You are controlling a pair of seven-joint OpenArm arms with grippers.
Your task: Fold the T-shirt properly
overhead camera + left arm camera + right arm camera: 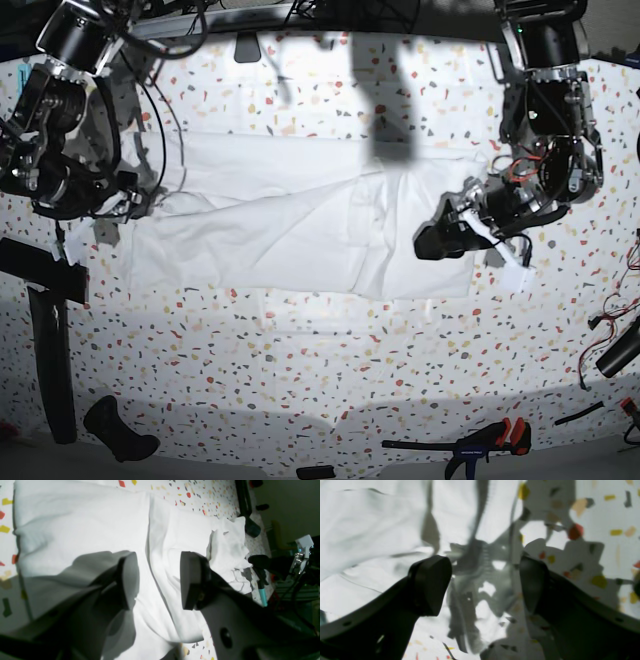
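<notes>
Lying flat, T-shirt (300, 225), long axis left to right.

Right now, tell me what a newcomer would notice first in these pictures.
The big white T-shirt lies spread across the middle of the speckled table, folded into a long band. The left gripper hangs open over one end of it, and the right gripper is open at the cloth's other edge. A red-handled clamp lies at the front edge.
</notes>
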